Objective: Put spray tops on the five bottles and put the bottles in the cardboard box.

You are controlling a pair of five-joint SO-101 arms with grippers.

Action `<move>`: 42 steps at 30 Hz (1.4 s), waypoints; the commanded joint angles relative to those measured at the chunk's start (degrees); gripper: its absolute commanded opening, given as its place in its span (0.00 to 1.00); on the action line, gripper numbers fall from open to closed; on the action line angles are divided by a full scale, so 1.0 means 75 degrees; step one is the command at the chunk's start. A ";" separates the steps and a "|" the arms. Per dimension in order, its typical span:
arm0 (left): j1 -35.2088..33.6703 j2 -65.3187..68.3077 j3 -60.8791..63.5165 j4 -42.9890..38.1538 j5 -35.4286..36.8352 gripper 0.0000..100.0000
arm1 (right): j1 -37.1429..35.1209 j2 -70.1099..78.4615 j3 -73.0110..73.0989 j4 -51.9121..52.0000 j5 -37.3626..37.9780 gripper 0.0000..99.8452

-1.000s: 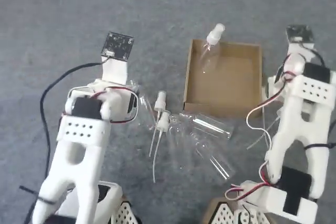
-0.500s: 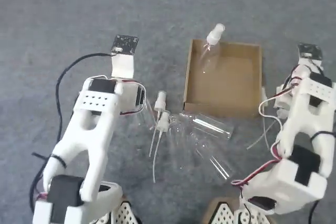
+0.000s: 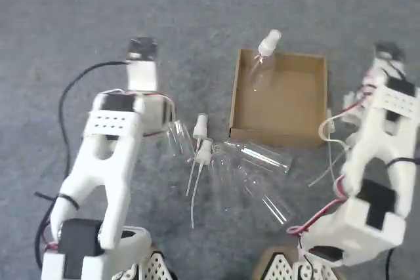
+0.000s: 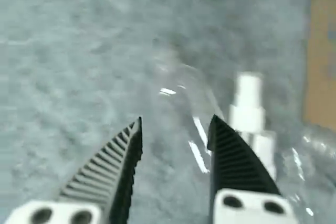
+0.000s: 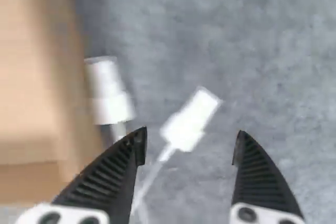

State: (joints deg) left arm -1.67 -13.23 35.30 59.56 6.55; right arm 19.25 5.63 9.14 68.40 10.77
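One capped bottle (image 3: 261,63) in box (image 3: 295,106), four spray tops (image 3: 200,125) loose

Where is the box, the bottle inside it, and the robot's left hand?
box (image 3: 295,100), high view, its bare floor
bottle (image 3: 257,70), high view, its clear body
left hand (image 4: 176,121), left wrist view, midway between fingertips

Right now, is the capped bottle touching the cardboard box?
Touching. The high view shows the capped bottle lying inside the cardboard box, its neck resting on the far wall.
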 commanded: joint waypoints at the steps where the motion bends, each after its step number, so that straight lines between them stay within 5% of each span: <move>1: -0.1043 -0.1102 -0.0510 0.0117 -0.0094 0.19 | -0.1752 -0.1588 -0.0961 0.1155 -0.0445 0.22; 10: -0.3739 -0.2719 0.0416 -0.0105 -0.1793 0.20 | -0.6840 -0.2139 -0.0985 0.0580 -0.1793 0.22; 15: -0.4700 -0.2696 0.1295 -0.0926 -0.2590 0.20 | -0.8492 -0.1143 -0.1020 -0.0862 -0.2145 0.22; 25: -0.5544 -0.2590 0.2432 -0.2297 -0.3212 0.20 | -0.8856 0.0604 -0.1020 -0.2538 -0.2508 0.22; 42: -0.5486 -0.2602 0.2983 -0.2297 -0.3188 0.20 | -0.8856 0.1952 -0.1020 -0.2960 -0.2590 0.22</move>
State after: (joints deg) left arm -42.99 -30.99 57.27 43.38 -16.92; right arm -46.95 20.84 5.19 47.30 -8.04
